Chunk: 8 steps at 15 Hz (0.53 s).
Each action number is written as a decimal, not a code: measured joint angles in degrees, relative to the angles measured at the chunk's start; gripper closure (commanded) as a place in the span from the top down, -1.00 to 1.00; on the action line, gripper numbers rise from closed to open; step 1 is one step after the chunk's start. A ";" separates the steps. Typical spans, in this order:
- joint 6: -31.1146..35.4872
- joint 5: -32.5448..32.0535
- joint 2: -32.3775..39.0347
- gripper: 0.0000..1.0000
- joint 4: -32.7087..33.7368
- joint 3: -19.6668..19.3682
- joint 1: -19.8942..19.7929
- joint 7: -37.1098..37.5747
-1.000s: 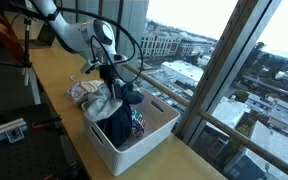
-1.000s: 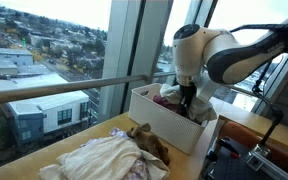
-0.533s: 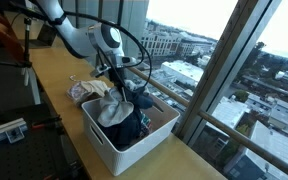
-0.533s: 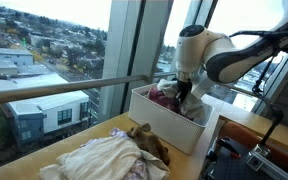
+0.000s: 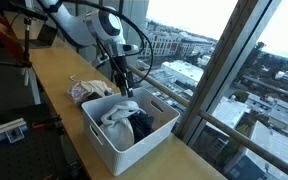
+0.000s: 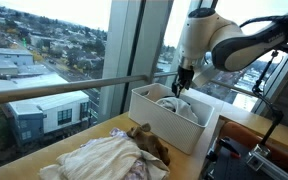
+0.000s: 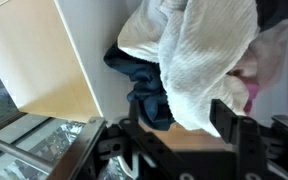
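My gripper (image 5: 124, 88) hangs just above the white bin (image 5: 156, 132), seen also in an exterior view as gripper (image 6: 181, 86) over bin (image 6: 180, 128). Its jaws stand open and hold nothing. In the wrist view the gripper (image 7: 174, 135) looks down on a white cloth (image 7: 209, 55) lying over a dark blue garment (image 7: 144, 88), with a pink piece (image 7: 252, 95) at the right edge. The pale cloth (image 5: 118, 113) and dark garment (image 5: 140, 128) lie inside the bin.
A loose pile of pale clothes (image 5: 85, 90) lies on the wooden table behind the bin; in an exterior view the pile (image 6: 104, 158) has a brown item (image 6: 149, 142) beside it. Tall window glass and a railing (image 6: 74, 88) run along the table's far edge.
The gripper has opened, let go of the clothes, and risen out of the bin. The clothes have dropped and settled lower inside the bin.
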 measured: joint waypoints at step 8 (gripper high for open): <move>1.21 2.93 -9.67 1.00 -1.59 10.60 6.74 2.39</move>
